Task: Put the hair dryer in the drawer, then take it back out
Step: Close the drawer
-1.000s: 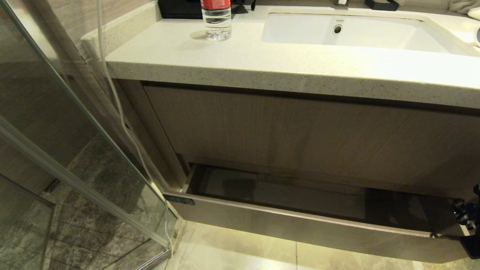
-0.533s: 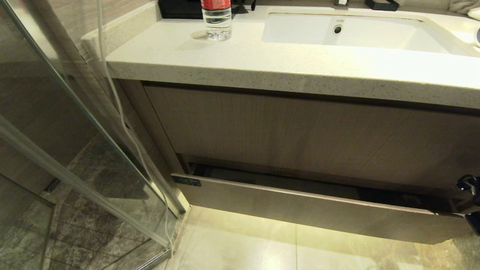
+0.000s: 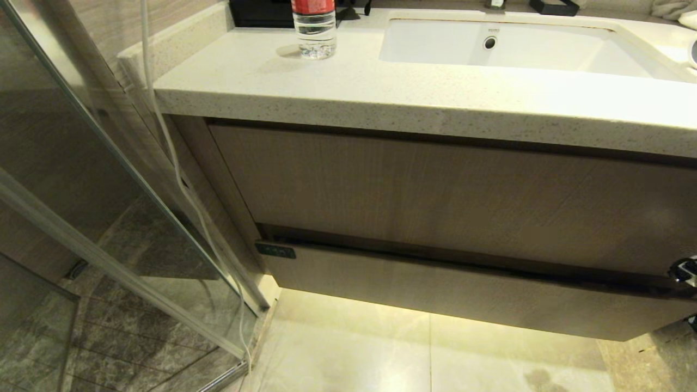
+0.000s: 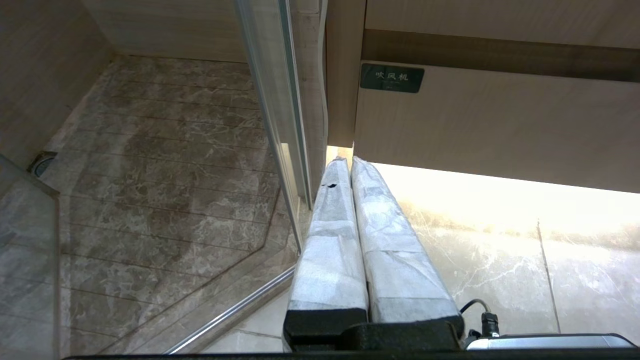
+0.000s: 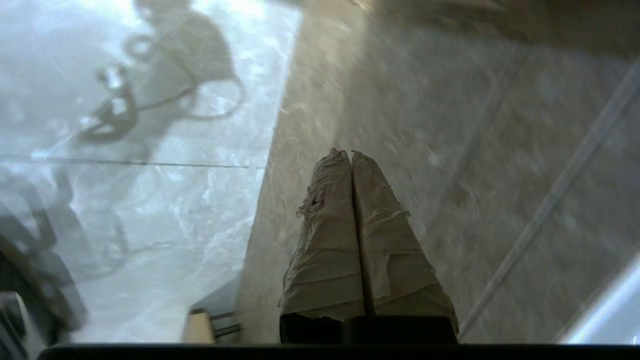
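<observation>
Since the earlier frames the drawer (image 3: pixel 468 296) has slid in from well open to almost shut; only a thin dark slit shows along its top edge, and nothing of its inside can be seen. No view shows the hair dryer, so where it lies cannot be told

Largest in the head view is the pale speckled tabletop (image 3: pixel 348 92) with a white sink (image 3: pixel 506 46) sunk into it. Below it hangs a tall wood-grain panel (image 3: pixel 435 190), and the drawer sits just under that, above a glossy tiled floor (image 3: pixel 381 354). A glass shower door (image 3: pixel 81 190) stands to the left of the cabinet, with a white cord (image 3: pixel 163 136) hanging down beside it. On the tabletop, left of the sink, stands a clear water bottle (image 3: pixel 314 32) with a red label. A small dark label (image 3: pixel 275 251) marks the drawer front's upper left corner

Part of the right arm (image 3: pixel 685 270) shows at the picture's right edge, by the drawer's right end. Its wrist view shows the right pincer (image 5: pixel 351 156) pressed together, holding nothing, over the floor. The left pincer (image 4: pixel 346 162) is likewise pressed together and empty, low near the drawer's left corner
</observation>
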### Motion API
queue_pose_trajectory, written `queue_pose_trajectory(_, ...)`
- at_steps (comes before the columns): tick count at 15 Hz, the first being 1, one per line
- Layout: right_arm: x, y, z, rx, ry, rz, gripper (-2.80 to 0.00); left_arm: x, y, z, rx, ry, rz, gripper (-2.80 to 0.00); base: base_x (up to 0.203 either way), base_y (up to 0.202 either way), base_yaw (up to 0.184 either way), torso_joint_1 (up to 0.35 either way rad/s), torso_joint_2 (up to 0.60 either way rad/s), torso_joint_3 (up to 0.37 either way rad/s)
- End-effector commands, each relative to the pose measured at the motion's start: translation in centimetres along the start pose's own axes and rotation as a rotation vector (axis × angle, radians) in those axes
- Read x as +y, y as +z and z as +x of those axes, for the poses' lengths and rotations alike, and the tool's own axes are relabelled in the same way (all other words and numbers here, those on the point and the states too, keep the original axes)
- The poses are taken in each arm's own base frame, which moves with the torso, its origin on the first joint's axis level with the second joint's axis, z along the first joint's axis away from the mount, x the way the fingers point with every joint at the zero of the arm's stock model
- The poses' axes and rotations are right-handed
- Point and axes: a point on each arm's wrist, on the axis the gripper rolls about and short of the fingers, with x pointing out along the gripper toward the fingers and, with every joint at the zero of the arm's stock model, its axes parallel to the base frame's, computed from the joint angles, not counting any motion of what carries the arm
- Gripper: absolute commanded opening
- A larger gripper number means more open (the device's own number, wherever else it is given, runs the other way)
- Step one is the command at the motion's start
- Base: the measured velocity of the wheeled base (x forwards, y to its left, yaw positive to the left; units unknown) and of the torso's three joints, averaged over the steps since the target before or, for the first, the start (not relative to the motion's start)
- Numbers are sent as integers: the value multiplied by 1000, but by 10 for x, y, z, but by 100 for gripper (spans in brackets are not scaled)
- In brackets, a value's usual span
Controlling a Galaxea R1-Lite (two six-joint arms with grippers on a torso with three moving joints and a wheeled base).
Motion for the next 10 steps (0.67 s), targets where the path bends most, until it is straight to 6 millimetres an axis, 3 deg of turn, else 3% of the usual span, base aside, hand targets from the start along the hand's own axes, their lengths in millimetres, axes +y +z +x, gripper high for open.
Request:
queue_pose_trajectory(1, 8, -5, 5, -49, 55, -79, -280, 0, 0, 0, 0, 0, 0, -280, 0, 0, 0, 0, 0, 0)
queue_pose_trajectory(3, 11, -3, 12, -81, 65, -100, -280, 0, 0, 0, 0, 0, 0, -280, 0, 0, 0, 0, 0, 0)
queue_pose_trajectory(7, 20, 2, 65, -211, 25, -189, -280, 0, 0, 0, 0, 0, 0, -280, 0, 0, 0, 0, 0, 0)
queue_pose_trajectory(10, 20, 4, 67, -235, 17, -204, -280, 0, 0, 0, 0, 0, 0, -280, 0, 0, 0, 0, 0, 0)
